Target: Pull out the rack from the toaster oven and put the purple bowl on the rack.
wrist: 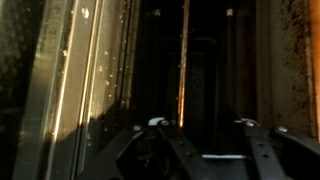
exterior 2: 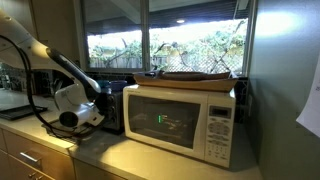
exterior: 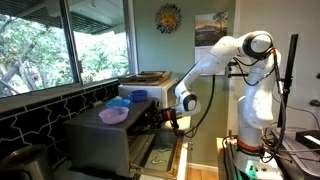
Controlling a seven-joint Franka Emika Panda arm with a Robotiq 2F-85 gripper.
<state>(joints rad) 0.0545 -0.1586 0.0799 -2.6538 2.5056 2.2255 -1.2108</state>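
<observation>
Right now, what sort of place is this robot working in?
Probably a home kitchen: a microwave sits on a countertop, a toaster oven carries a purple bowl, and windows face trees.

The toaster oven (exterior: 100,145) is standing on the countertop (exterior 2: 110,158), its door (exterior: 157,150) hanging down open in front. A bowl (exterior: 113,116) is sitting on the oven's top, with two more bowls (exterior: 138,95) lying behind it. The gripper (exterior: 168,120) is hovering just before the open cavity, above the door. In the wrist view, the rack (wrist: 185,70) is lying inside the cavity, beyond the fingers (wrist: 155,132). A microwave (exterior 2: 180,120) is standing further along the countertop, a tray (exterior 2: 200,77) resting on it.
</observation>
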